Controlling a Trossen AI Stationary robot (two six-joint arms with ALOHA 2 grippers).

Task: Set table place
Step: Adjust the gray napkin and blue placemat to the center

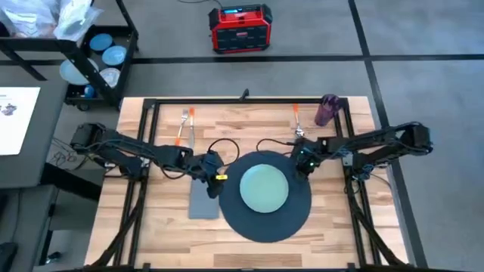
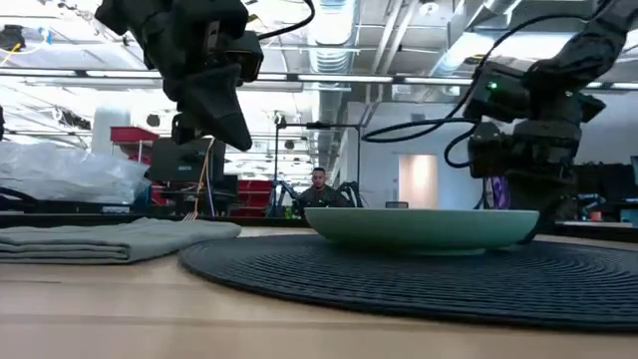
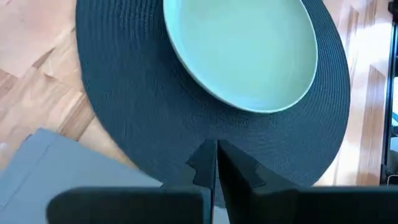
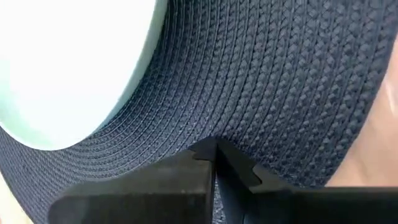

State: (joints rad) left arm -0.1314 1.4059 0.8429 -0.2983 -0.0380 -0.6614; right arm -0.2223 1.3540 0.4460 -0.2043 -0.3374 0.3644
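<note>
No readable labels. Pale green plate [image 1: 263, 187] sits centred on the dark round mat [image 1: 266, 224], mid-table [image 1: 333, 249]. Left gripper [image 1: 215, 183] hovers at the mat's left edge, fingers together, empty — grey napkin [image 1: 203, 202] just beside. Right gripper [image 1: 302, 164], also closed and empty, over the mat's right rim. Fork [image 1: 181, 125] and purple cup [image 1: 327, 109] well behind.

No legible text, label, brand or number anywhere. Print on the white sheet [image 1: 15, 113] left of the table [image 1: 170, 234] too small to read. Marking on the red case [image 1: 240, 29] likewise unreadable.
</note>
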